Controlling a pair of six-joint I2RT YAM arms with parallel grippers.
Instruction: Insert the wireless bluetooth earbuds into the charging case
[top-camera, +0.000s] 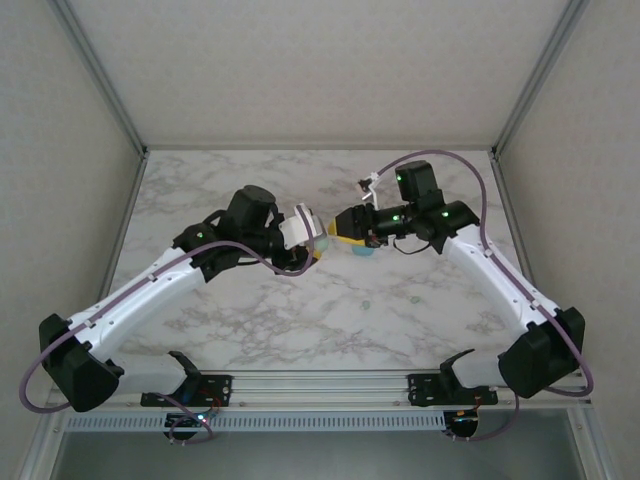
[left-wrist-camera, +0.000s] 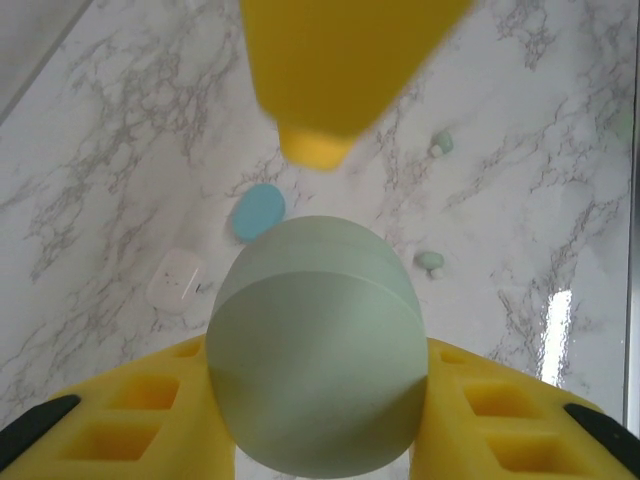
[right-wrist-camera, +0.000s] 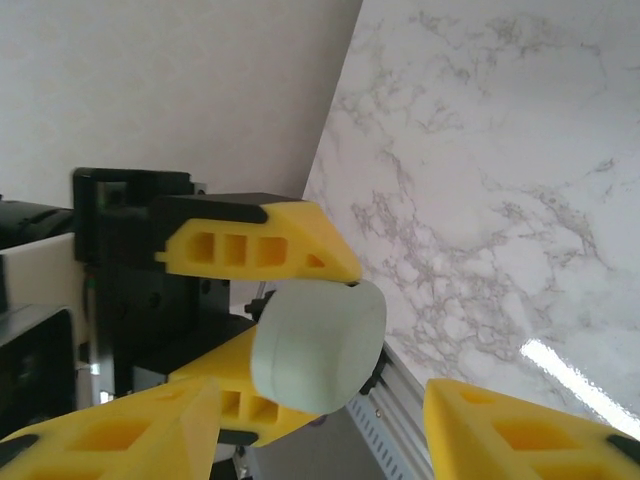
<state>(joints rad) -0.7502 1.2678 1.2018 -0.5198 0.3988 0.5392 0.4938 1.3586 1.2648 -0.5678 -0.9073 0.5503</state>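
Left wrist: plain green case (left-wrist-camera: 315, 350)

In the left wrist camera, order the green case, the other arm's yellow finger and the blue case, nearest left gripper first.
1. Green case, held in the left gripper.
2. Yellow finger, just above it.
3. Blue case, on the table.

Nothing readable here, honestly: no brand, label or number that I can make out. Closest thing is a tiny dark mark by the edge of the white case (left-wrist-camera: 176, 279), and it's way too small and blurry to tell if it's even lettering.
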